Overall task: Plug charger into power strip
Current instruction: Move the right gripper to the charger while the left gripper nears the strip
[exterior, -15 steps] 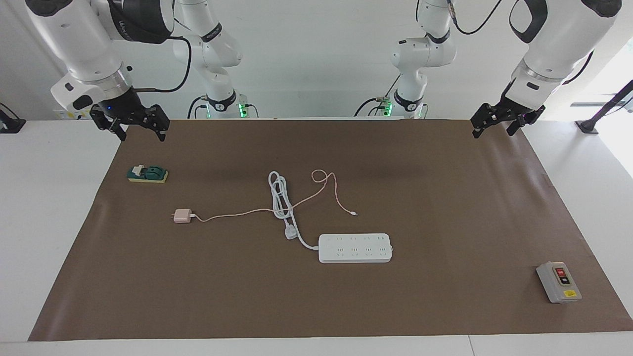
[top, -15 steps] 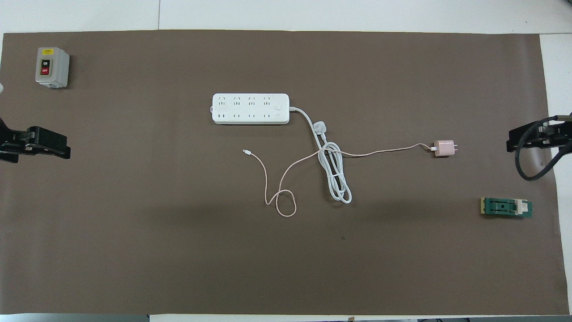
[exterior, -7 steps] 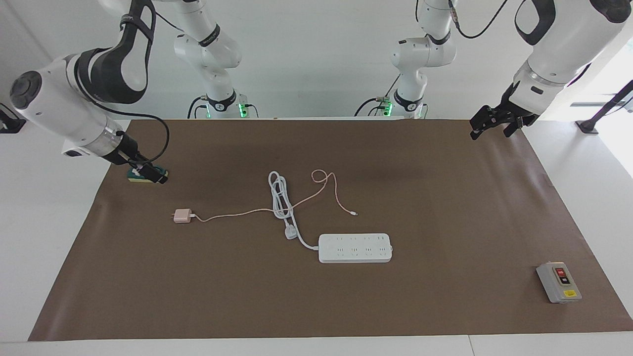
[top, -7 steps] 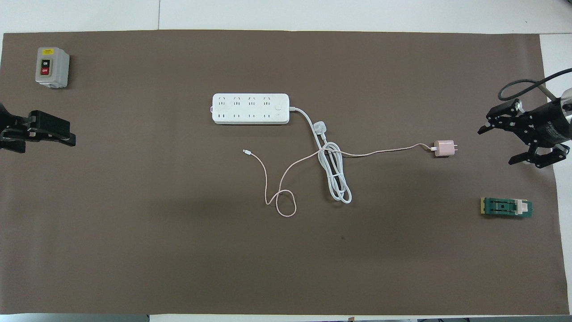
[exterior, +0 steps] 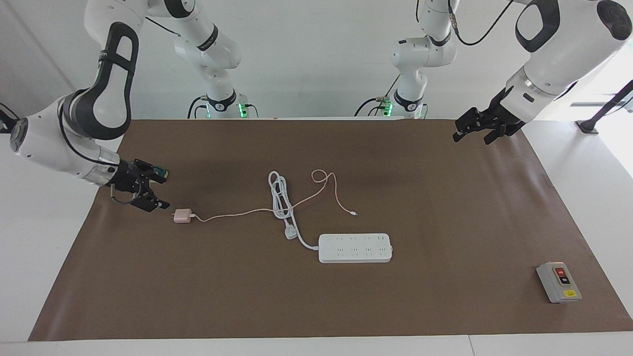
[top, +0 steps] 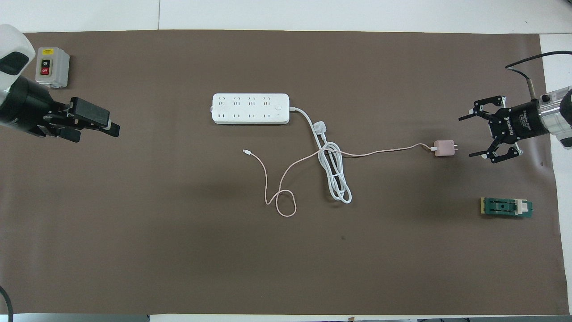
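1. Brown mat: charger lies well apart from power strip, toward the right arm's end.
2. Right gripper, open and empty, is just beside it; left gripper, open, moves inward.
3. Risk: the pink cable, crossing the white cord, could drag it when lifted.

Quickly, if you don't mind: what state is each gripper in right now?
Left gripper: open, holding nothing, raised over the mat.
Right gripper: open, empty, beside the charger, not touching it.
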